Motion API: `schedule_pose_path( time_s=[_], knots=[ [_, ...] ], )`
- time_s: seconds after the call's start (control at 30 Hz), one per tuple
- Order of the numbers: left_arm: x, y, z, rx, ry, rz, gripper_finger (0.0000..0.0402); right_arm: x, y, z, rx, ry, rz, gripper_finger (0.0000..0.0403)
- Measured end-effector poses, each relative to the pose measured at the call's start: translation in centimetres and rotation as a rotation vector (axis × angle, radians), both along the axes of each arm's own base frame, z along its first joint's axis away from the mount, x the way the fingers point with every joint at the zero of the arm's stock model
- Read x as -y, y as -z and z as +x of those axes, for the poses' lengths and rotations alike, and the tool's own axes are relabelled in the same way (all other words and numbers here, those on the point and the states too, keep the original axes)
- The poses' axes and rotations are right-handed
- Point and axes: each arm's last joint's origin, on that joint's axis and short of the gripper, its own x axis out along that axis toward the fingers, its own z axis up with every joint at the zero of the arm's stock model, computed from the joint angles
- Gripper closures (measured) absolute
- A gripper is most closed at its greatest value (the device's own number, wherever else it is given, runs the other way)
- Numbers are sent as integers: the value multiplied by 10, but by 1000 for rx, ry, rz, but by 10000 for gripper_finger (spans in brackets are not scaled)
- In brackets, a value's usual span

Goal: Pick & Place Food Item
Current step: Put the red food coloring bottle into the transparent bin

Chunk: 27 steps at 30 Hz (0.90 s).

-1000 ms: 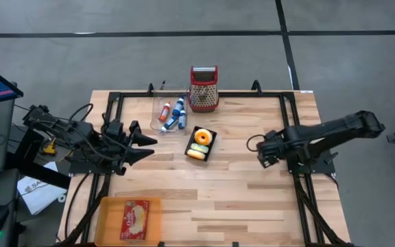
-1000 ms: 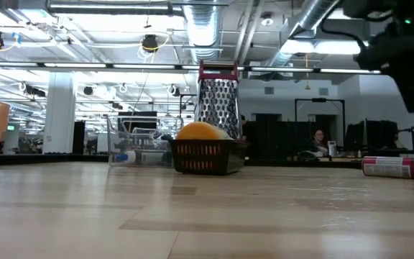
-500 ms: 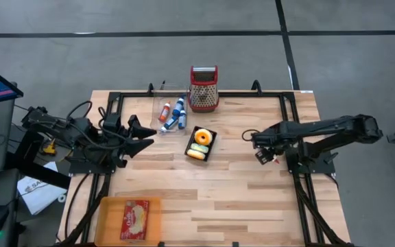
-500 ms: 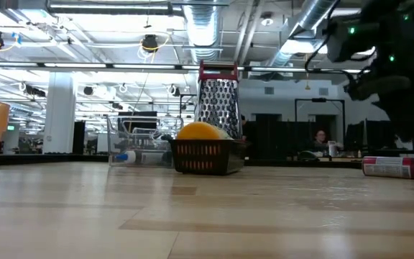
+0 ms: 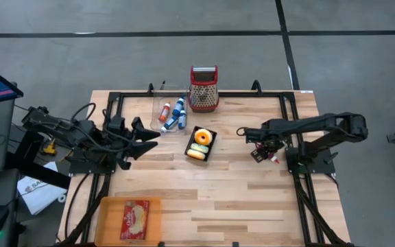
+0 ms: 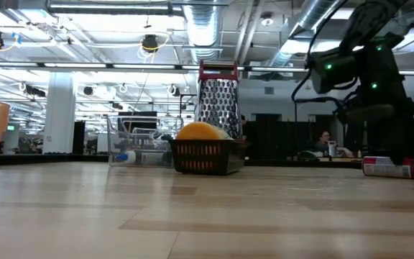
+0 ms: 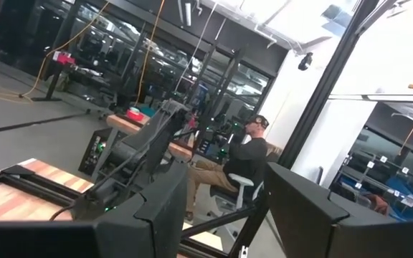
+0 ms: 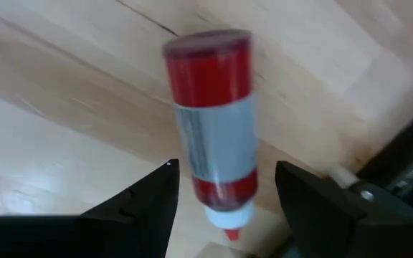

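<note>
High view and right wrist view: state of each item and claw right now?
Red bottle: lying on its side on the table, not gripped.
Right claw: open, pointing down, straddling the bottle.
Left claw: open, empty, raised near the table's left edge.
Black basket: upright, holds toy pastries.
Grater: standing upright.
Clear bin: holds small bottles.

Right tool (image 6: 406, 162) over lying bottle (image 6: 390, 167), basket (image 6: 205, 157), grater (image 6: 217, 103)
</note>
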Motion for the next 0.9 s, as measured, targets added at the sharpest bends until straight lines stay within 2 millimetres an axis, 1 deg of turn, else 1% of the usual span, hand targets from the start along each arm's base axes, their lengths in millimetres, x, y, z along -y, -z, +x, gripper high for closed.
schedule_pose_path(
  time_s=[0.17, 0.23, 0.33, 0.47, 0.57, 0.63, 0.7, 0.8, 0.9],
  knots=[
    [0, -1, 0, 9, 11, -3, 219, -2, 14, 6, -19, -23, 39, 180],
    [0, -1, 0, 8, 12, -3, 219, -4, 23, 5, -2, -13, 58, 180],
    [0, -1, 0, 11, 17, -15, 219, -8, 31, 1, 12, 21, 72, 180],
    [1, -1, 0, 13, 33, -18, 219, -13, 31, 0, 42, 37, 62, 185],
    [1, -1, 0, 13, 34, -17, 219, -15, 26, 1, 110, 75, 50, 204],
    [1, -1, 0, 13, 34, -18, 219, -16, 22, 5, 191, 112, 48, 222],
    [1, -1, 0, 14, 35, -21, 219, -16, 14, 17, 343, 132, 52, 240],
    [2, -1, 0, 15, 42, -20, 219, -20, 4, 24, 498, 173, 53, 258],
    [3, -1, -1, 15, 51, -20, 219, -24, -14, 41, 752, 226, 47, 263]
  ],
)
